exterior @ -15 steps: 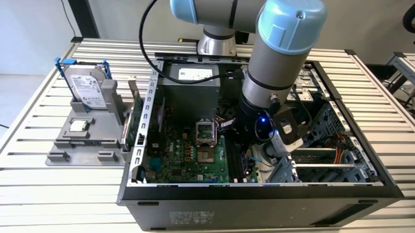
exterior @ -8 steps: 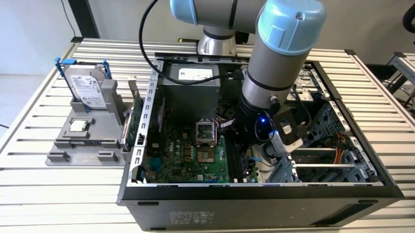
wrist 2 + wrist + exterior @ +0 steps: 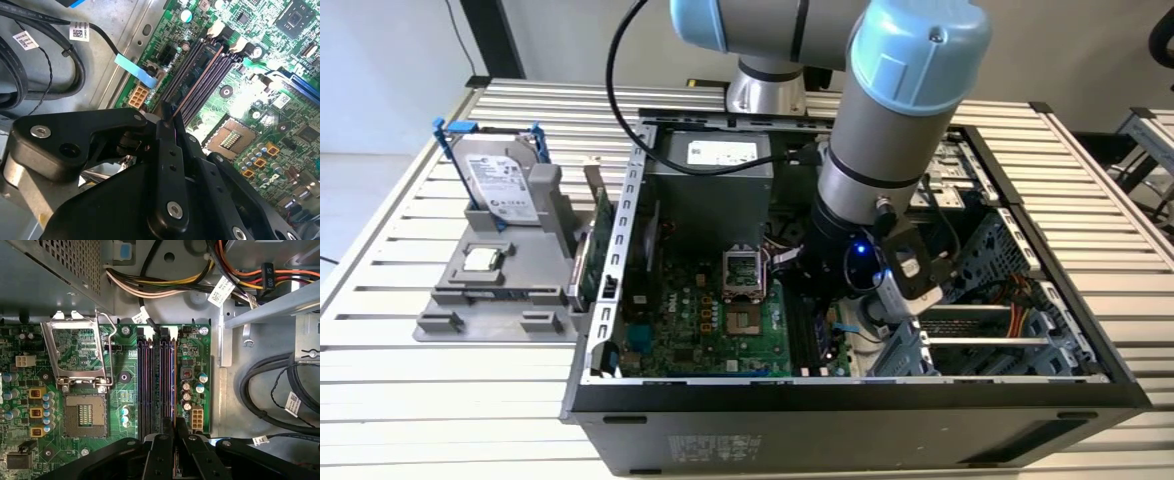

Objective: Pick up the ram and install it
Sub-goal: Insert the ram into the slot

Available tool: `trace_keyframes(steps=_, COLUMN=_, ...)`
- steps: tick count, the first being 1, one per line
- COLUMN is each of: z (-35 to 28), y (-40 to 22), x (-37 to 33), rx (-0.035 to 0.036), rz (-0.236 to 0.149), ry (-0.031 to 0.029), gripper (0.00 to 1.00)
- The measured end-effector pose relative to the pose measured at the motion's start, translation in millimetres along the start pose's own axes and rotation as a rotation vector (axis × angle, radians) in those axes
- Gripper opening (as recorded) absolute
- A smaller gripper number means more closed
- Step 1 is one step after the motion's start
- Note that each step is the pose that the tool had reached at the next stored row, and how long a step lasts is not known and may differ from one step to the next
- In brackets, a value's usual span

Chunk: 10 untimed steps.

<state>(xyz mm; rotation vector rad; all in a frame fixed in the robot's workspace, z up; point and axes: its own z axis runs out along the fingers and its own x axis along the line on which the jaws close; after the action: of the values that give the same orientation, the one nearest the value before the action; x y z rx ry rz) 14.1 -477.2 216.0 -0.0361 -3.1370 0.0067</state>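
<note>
A slatted metal table (image 3: pixel 400 400) carries an open desktop computer case (image 3: pixel 854 415) lying on its side, filling the centre and the exterior view's right. The grey and pale-blue robot arm (image 3: pixel 894 120) reaches down from the upper middle of that frame into the case, over the lower right part of the green motherboard (image 3: pixel 694 320).

At the exterior view's left, just beside the case, a grey fixture (image 3: pixel 494 290) holds a silver hard drive (image 3: pixel 500 175) with blue rails, standing upright.

In both wrist views the black gripper (image 3: pixel 169 119) (image 3: pixel 173 429) has its fingers drawn close together on the ram (image 3: pixel 171 109) (image 3: pixel 173 424), seen edge-on as a thin dark strip between them. The stick stands upright, in line with the bank of long memory slots (image 3: pixel 155 380) (image 3: pixel 200 70), at the slot on the edge of the bank farthest from the processor socket. Whether its lower edge touches that slot cannot be told.

The open processor socket (image 3: pixel 85 415) (image 3: pixel 227 140) lies near the slots, its metal retaining frame (image 3: pixel 77 352) flipped up. Black cables (image 3: pixel 270 390) loop on the case floor beyond the board's edge.
</note>
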Motion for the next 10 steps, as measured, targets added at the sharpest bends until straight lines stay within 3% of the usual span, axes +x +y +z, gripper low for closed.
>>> trace_keyframes(steps=10, z=1.7, y=0.2, x=-1.4, rx=0.0023, rz=0.0, ry=0.0002, gripper=0.0)
